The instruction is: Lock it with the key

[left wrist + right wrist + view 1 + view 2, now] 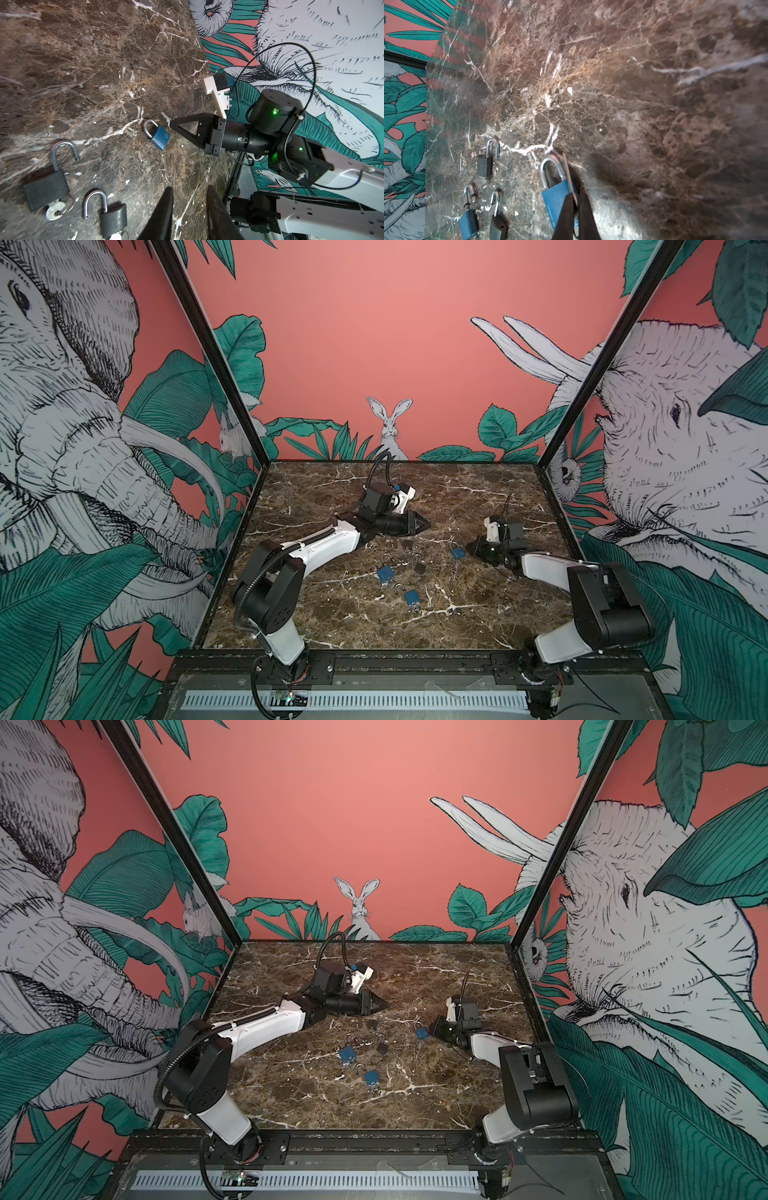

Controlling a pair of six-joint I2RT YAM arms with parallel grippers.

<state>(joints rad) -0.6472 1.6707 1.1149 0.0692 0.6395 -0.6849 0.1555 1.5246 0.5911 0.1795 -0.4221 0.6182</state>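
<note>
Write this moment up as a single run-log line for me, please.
left fingers: apart, empty | right fingers: shut on key | key: beside blue padlock, not inserted | blue padlock: shackle closed, lying on table

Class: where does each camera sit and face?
Both top views: high in front, looking down over the brown marble table; both arms show.
Left wrist: across the table, past the left gripper, at the right gripper holding a silver key.
Right wrist: down past the right gripper at a closed blue padlock.
Both wrist views share that padlock.
</note>
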